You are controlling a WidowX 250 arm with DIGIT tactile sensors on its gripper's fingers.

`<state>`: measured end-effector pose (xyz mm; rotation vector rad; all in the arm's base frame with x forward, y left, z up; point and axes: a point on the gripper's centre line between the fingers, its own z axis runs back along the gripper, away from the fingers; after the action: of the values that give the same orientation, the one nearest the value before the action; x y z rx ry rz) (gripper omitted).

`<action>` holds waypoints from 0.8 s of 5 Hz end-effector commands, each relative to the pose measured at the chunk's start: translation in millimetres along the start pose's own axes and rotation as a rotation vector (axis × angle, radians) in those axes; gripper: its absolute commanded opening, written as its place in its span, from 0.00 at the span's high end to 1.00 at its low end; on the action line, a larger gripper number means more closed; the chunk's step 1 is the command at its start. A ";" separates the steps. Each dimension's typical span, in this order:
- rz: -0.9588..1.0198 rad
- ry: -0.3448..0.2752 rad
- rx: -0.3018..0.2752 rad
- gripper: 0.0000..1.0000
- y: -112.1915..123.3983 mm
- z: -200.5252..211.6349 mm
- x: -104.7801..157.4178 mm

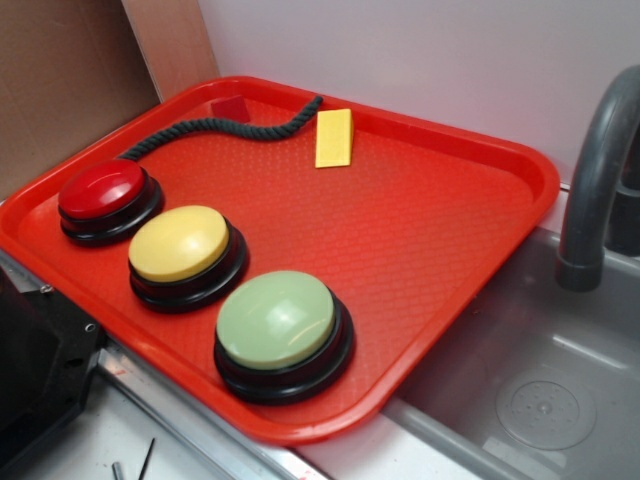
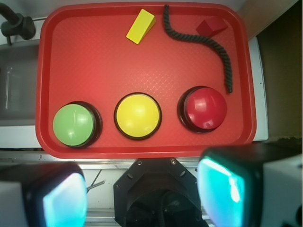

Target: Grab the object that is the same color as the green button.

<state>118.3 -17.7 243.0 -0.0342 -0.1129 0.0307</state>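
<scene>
A dark green twisted rope (image 1: pixel 225 126) (image 2: pixel 203 41) lies curved along the far edge of the red tray (image 1: pixel 430 230) (image 2: pixel 94 61). The pale green domed button (image 1: pixel 278 320) (image 2: pixel 73 124) sits at the tray's near edge, at the end of a row of three buttons. In the wrist view my gripper (image 2: pixel 142 194) hangs high above and in front of the tray, over the robot's black base. It is open, and its two teal pads (image 2: pixel 64 201) stand wide apart with nothing between them. The gripper does not show in the exterior view.
A yellow-domed button (image 1: pixel 180 243) (image 2: pixel 137 115) and a red-domed button (image 1: pixel 102 189) (image 2: pixel 206 108) complete the row. A yellow block (image 1: pixel 334 138) (image 2: pixel 140 26) and a small red block (image 1: pixel 230 107) (image 2: pixel 211 26) lie near the rope. A grey sink (image 1: pixel 540 380) with a tap (image 1: pixel 595 180) adjoins the tray.
</scene>
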 end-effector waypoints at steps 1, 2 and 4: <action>0.000 0.000 0.000 0.00 0.0 0.0 0.0; 0.232 0.006 0.039 0.00 -0.4 -9.8 25.7; 0.668 -0.022 -0.009 0.00 -0.1 -39.3 69.4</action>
<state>190.0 -20.1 202.0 -0.0617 -0.0835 0.6994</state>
